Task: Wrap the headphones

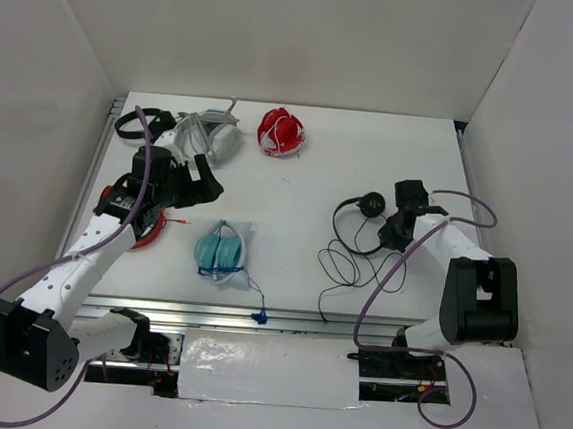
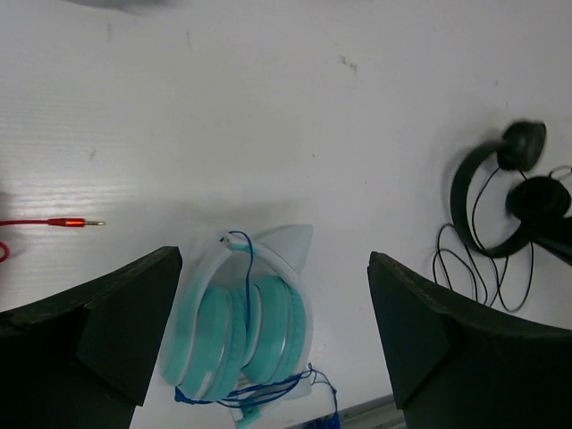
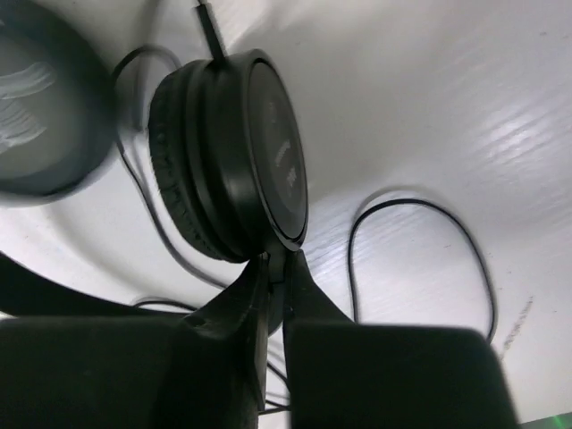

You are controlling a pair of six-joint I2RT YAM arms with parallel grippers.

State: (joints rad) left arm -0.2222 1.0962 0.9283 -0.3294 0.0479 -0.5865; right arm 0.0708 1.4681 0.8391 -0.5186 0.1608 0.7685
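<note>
The headphones look smooth black plastic with matt padded cushions; the white table is faintly glossy.

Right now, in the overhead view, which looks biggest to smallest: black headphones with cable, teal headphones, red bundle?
1. black headphones, with cable sprawled out.
2. teal headphones.
3. red bundle, only slightly smaller than the teal pair, so nearly a tie.
</note>
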